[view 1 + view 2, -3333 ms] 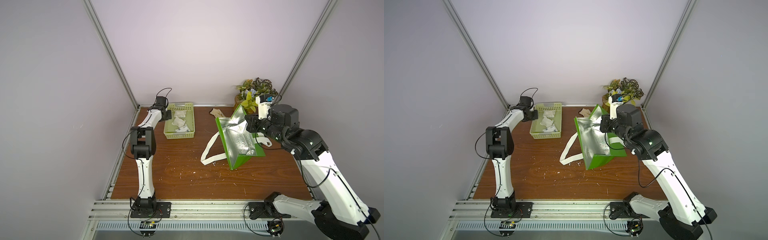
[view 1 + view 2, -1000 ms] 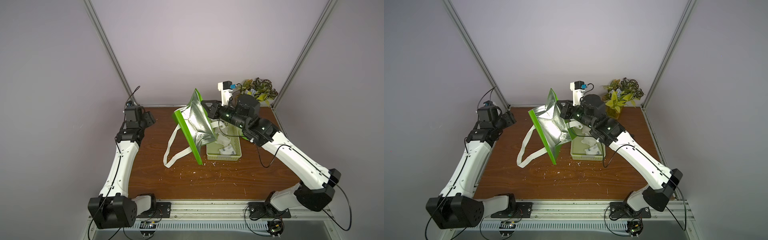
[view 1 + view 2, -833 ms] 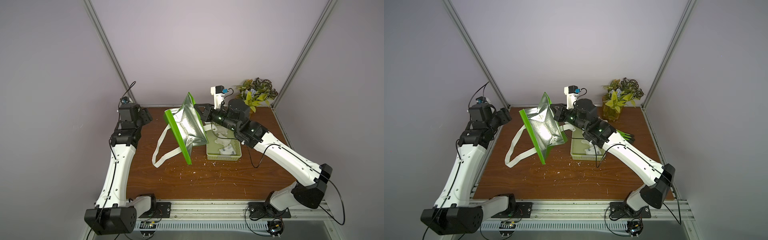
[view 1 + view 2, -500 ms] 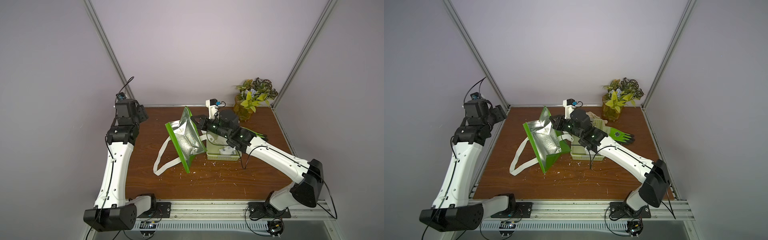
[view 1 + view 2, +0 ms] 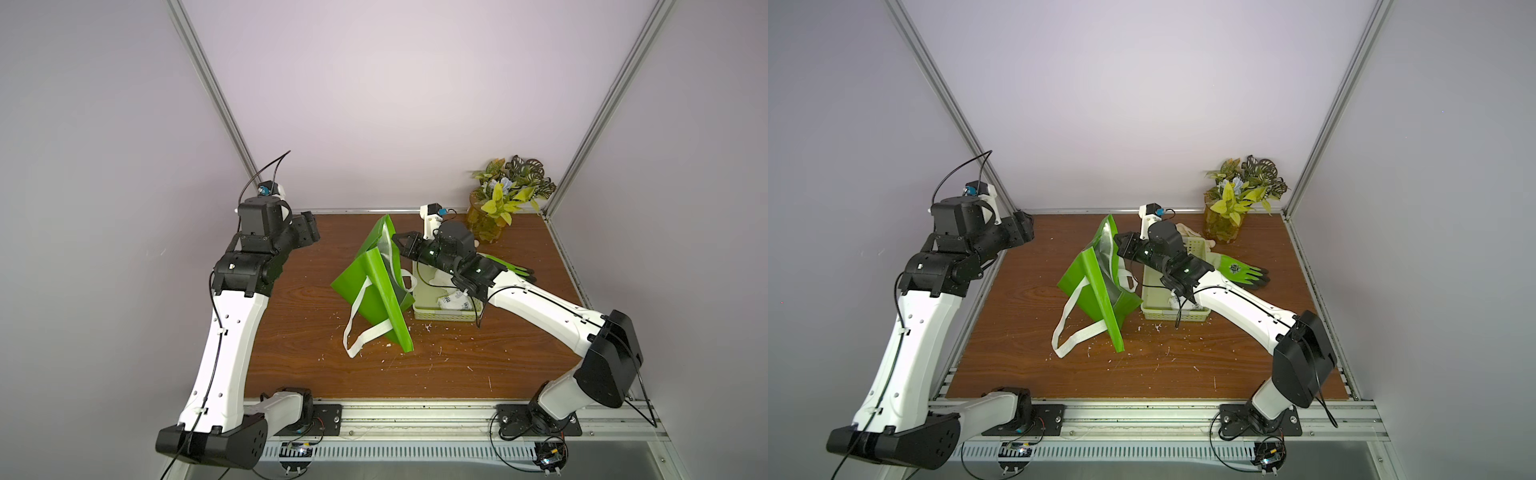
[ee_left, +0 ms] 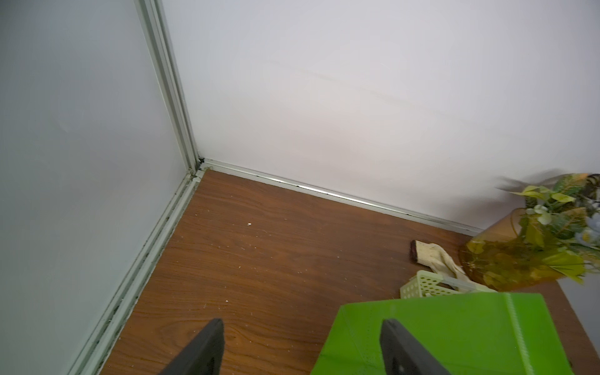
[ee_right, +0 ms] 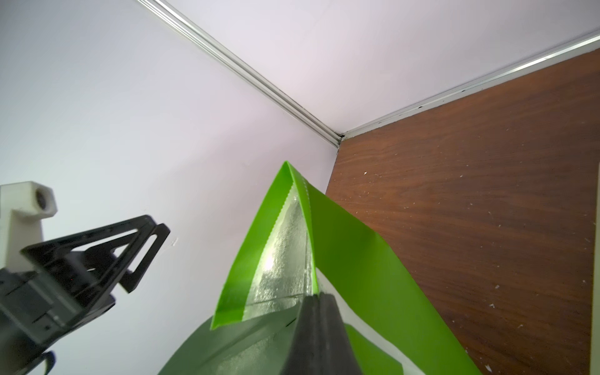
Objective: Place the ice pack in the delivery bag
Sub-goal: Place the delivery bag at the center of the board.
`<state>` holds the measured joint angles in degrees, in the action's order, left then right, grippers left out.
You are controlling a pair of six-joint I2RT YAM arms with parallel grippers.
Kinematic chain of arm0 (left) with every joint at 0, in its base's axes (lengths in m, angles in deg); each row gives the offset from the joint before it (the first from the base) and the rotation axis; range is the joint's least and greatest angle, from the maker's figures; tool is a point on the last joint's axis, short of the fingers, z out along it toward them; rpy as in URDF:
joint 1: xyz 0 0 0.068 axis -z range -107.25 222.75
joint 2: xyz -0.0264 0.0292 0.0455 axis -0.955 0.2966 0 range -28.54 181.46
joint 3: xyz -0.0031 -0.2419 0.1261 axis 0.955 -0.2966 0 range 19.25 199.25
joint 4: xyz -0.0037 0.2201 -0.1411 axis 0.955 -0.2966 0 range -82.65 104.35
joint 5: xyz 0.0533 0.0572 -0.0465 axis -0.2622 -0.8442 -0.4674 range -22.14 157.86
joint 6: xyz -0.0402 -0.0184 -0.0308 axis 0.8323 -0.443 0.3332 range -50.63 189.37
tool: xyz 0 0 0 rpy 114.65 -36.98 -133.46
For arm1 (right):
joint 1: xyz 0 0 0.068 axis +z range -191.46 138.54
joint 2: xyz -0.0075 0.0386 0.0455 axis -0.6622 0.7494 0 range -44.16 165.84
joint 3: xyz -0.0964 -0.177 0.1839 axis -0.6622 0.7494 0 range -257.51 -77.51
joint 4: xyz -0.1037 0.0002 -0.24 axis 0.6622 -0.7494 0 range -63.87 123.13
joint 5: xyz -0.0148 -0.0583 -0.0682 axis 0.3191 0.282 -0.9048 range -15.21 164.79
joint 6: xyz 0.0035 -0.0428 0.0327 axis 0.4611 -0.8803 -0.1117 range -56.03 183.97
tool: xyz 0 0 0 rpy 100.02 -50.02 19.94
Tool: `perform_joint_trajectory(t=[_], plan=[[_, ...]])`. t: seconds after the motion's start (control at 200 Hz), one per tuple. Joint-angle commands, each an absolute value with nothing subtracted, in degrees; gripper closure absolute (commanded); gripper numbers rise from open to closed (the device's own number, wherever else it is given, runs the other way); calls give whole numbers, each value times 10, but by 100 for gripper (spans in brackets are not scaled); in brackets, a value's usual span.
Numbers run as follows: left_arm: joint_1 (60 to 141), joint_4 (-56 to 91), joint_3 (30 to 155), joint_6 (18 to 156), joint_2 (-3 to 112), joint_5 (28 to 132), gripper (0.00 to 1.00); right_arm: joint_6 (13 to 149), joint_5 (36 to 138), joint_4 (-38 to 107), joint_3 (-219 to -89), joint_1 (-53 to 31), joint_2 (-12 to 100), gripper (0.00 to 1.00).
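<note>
Lowering bag: the delivery bag (image 5: 374,291) hung in the air a second ago; now it still hangs tilted over the desk (image 5: 299,332), just beside the basket (image 5: 444,319).
Right end effector (image 7: 317,302): clenched on the bag's upper rim; the foil mouth looks narrow.
Left end effector (image 6: 302,320): released, empty, raised apart from the bag.
Ice pack (image 5: 451,300): a white pouch in the basket, not yet taken.
In the way: the right arm (image 5: 540,303) lies over the basket; green glove (image 5: 1237,270) and plant (image 5: 498,208) are behind.

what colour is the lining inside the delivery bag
Shiny silver foil lining, inside the green delivery bag; best in the right wrist view.
</note>
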<state>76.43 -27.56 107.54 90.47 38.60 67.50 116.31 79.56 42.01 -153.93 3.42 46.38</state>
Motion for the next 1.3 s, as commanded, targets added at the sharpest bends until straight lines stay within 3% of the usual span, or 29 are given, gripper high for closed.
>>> perform_joint_trajectory(t=[0.0,0.08,0.265,0.525,0.966,1.296], plan=[[768,-310,1081,929,366,733,22,1139,803,438,-1584,34,485,100],[768,-316,1076,928,360,729,22,1143,844,460,-1618,34,511,100],[767,-323,1105,902,355,599,20,1156,948,498,-1708,49,579,100],[759,-323,1174,872,373,546,18,1153,933,471,-1802,77,619,100],[753,-323,1168,862,370,569,16,1260,956,527,-1749,82,660,100],[753,-344,1165,861,392,636,13,1245,859,509,-1655,57,611,100]])
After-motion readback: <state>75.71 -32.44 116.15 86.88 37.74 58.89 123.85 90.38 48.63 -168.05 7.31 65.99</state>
